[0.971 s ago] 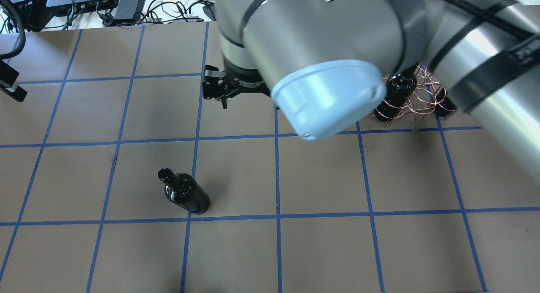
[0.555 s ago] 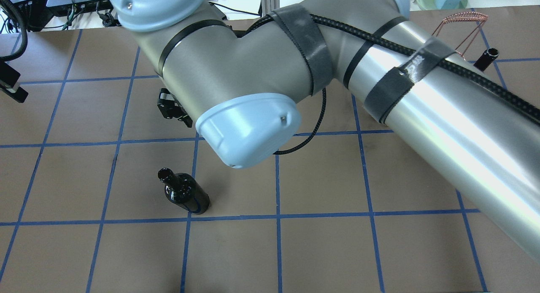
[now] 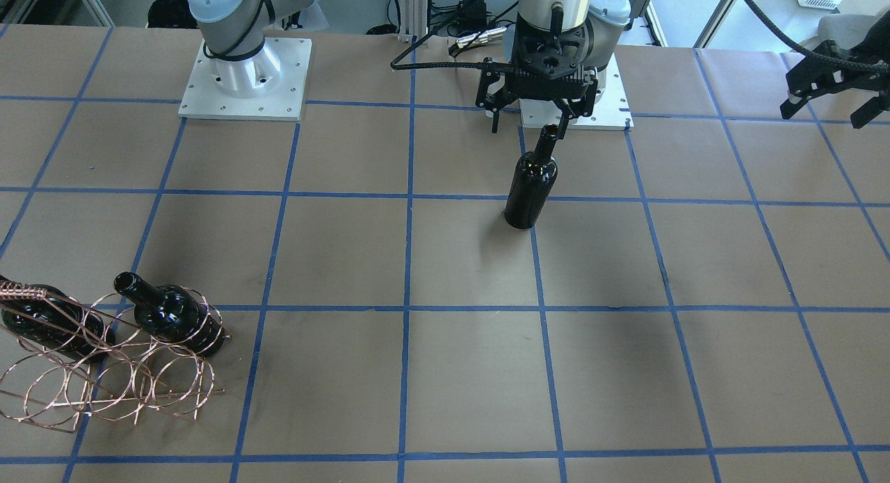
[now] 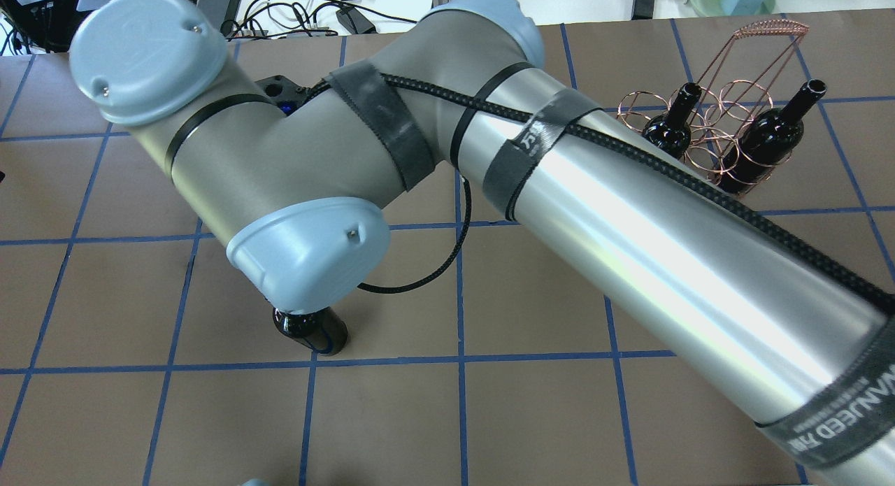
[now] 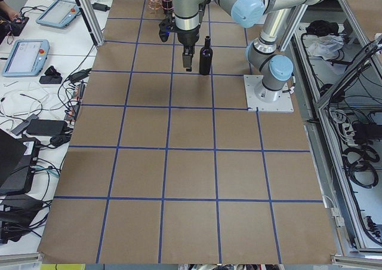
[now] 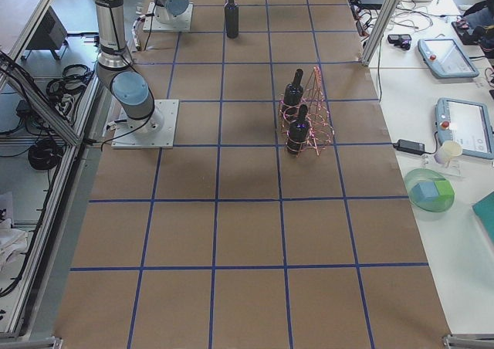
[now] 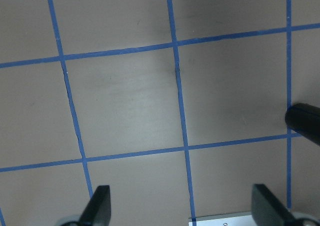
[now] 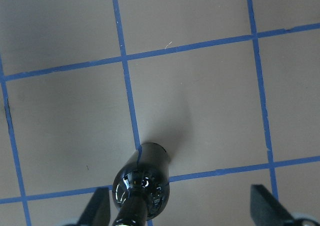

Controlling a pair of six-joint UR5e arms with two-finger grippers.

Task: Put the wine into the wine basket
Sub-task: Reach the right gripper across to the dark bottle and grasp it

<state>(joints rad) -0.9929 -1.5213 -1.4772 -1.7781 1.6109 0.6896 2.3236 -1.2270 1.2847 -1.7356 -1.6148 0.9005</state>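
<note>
I'm hovering my right gripper (image 3: 528, 127), jaws wide, above the wine (image 3: 530, 187).
Its neck is sitting close to one jaw; descending like this, I'm risking knocking it over.

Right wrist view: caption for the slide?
Open right claw over the upright wine bottle, neck off-centre between the jaws, on the blue-gridded table.

The bench (image 3: 348, 260) is plain brown, crossed by a grid of blue lines. The wine (image 3: 531, 184) is glossy and almost black. The wine basket (image 3: 118, 372) is thin wire of copper-pink colour. The right arm (image 4: 629, 248) is shiny silver-grey, with pale blue caps (image 4: 308, 252) and a black braided cable (image 4: 650, 163). The right claw (image 3: 529, 125) and the left claw (image 3: 825, 118) are black.
</note>
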